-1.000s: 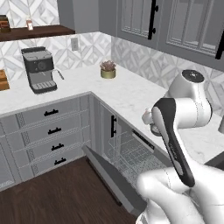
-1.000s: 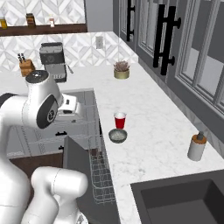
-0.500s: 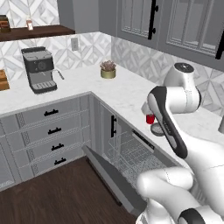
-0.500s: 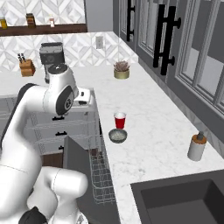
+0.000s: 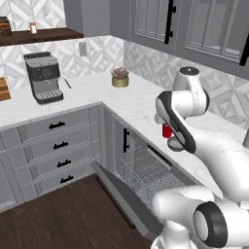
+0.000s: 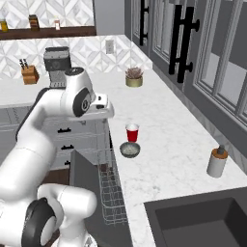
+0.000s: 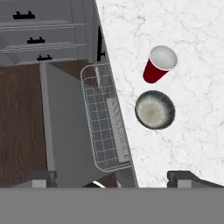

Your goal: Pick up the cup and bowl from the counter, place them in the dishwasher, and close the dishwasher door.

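The cup (image 7: 159, 64) and the bowl (image 7: 155, 109) stand just beside each other near the counter's (image 7: 192, 39) front edge, above the open dishwasher (image 7: 105, 127). The gripper (image 7: 116, 177) hangs over them, jaws wide, empty. Reaching for one could knock the other off. The hand view shows the rack's layout; the right base view shows the sink (image 6: 202, 219).

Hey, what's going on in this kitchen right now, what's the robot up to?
The robot arm has its open gripper up above the counter, holding nothing. Below it the red cup stands upright beside the grey bowl, close together near the counter's edge. The dishwasher door is dropped open and the wire rack is pulled out with no dishes in it. Nothing has been loaded yet.
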